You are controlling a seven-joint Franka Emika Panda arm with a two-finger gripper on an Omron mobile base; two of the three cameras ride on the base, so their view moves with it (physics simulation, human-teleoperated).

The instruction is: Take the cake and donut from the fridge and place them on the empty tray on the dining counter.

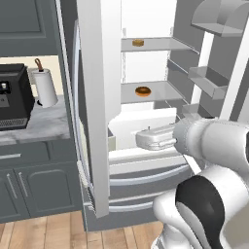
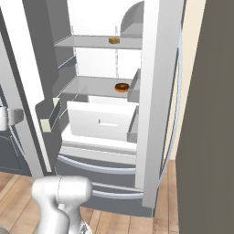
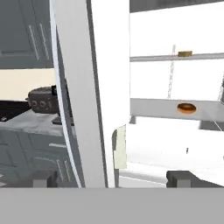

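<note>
- The fridge [image 1: 97, 121] stands with both upper doors swung open, its white interior showing; the edge of the left door is near the camera in the left base view.
- The cake [image 1: 138, 43], a small tan-brown block, sits on the upper shelf [image 1: 160, 44], near its middle and about halfway back.
- The donut [image 1: 142, 91], dark-glazed with an orange-tan rim, lies flat on the shelf below, roughly under the cake.
- The gripper [image 3: 113, 178] has its jaws spread wide and holds nothing; in the hand view its fingertips [image 3: 181, 178] straddle the edge of the left door, with both pastries well apart, up and to the right.
- In the left base view the hand sits low, in front of the white drawer [image 1: 141, 127], below both shelves.
- Handling, as I judge it: both items are light and soft. The donut's glaze may be slick and would mark under pressure, so take it across the ring's outer rim with a gentle squeeze rather than pinching through the hole.
- The cake is small and crumbly by the look of it; its flat opposite sides offer the surest hold, taken low so it doesn't tip.
- A paper towel roll [image 1: 46, 86] and a dark appliance [image 1: 13, 96] stand on the wall tabletop to the left, clear of the work.
</note>
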